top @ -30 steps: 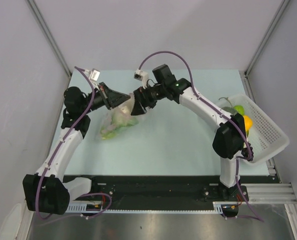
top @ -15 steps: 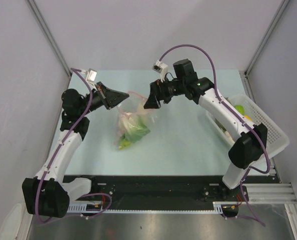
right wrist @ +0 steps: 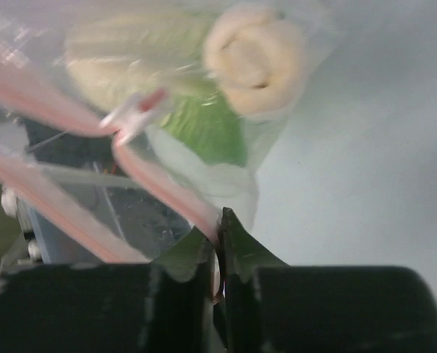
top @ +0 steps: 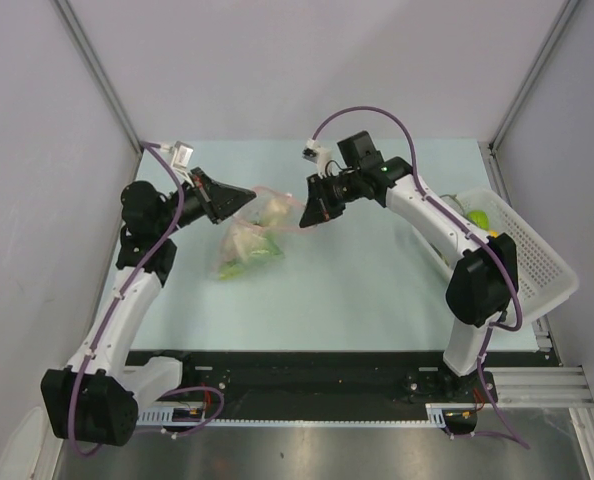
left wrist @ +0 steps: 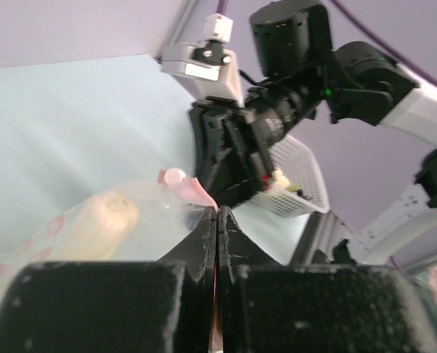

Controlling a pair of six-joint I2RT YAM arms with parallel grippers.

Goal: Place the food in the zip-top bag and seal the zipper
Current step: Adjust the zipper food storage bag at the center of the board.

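Observation:
The zip-top bag (top: 245, 238) hangs just above the table between my two grippers, its mouth uppermost. My left gripper (top: 249, 196) is shut on the left end of the zipper (left wrist: 196, 193). My right gripper (top: 305, 218) is shut on the right end of the pink strip (right wrist: 160, 184). Through the clear plastic the right wrist view shows food: a pale round piece (right wrist: 257, 57), a leek (right wrist: 130, 55) and something green (right wrist: 207, 129). The mouth gapes between the two held ends.
A white latticed basket (top: 535, 262) stands tilted at the table's right edge, with a green fruit (top: 480, 218) and an orange fruit (top: 495, 242) in it. The right arm's elbow (top: 477, 285) hangs beside the basket.
The right gripper has come back to the bag's mouth and shut on the pink strip. The bag has swung left and up between the two grippers.

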